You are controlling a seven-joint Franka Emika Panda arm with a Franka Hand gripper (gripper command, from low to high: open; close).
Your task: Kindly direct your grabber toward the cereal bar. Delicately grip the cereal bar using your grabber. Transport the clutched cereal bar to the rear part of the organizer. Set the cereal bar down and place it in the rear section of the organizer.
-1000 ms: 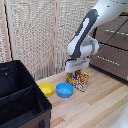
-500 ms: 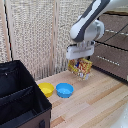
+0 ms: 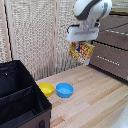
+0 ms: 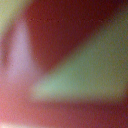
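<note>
Exterior view, left to right: large black fabric-sided organizer [image 3: 20,97] at the wooden worktop's [image 3: 95,100] left edge; yellow bowl [image 3: 46,89]; blue bowl [image 3: 64,90]; white arm's grabber [image 3: 82,41], fingers closed on the yellow-orange, red-edged cereal bar [image 3: 81,52], hanging well above the worktop. Transport step; next, carry leftward to the organizer's rear section. Print illegible; the wrist view is only blur.

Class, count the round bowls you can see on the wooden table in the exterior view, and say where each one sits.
2. The yellow round bowl sits beside the black fabric organizer; the blue round bowl is beside it, towards the exterior view's right. The organizer could hide others.
</note>
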